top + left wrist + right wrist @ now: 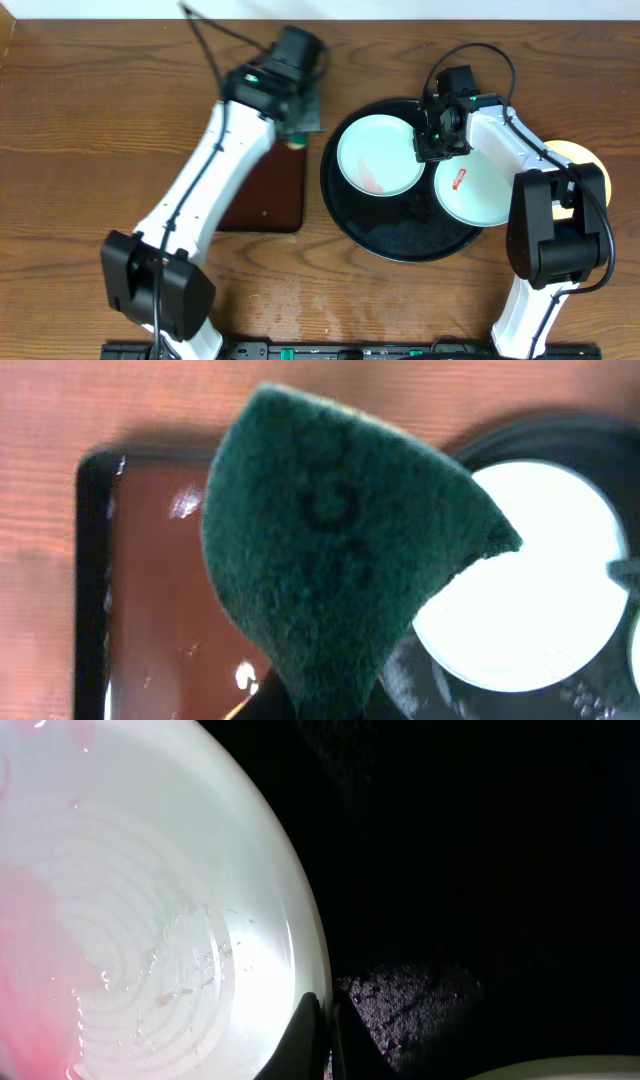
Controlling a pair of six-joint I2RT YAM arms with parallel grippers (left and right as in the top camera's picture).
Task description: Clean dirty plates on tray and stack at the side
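Note:
The round black tray point(395, 240) holds two mint-white plates. The left plate point(378, 155) has a pink-red smear. The right plate point(480, 200) has a small red mark. A pale yellow plate point(590, 160) lies on the wood to the right of the tray, partly hidden by my right arm. My right gripper point(437, 138) is shut on the right rim of the left plate; the right wrist view shows its fingers point(325, 1040) pinching that rim point(150, 920). My left gripper point(298, 118) is shut on a green scouring sponge point(340, 550), held above the brown tray's right end, beside the black tray.
A rectangular dark-brown tray point(265, 195) lies left of the black tray, under my left arm; it also shows in the left wrist view point(160, 590). The wood tabletop point(90, 150) stretches to the left. The arm bases stand at the front edge.

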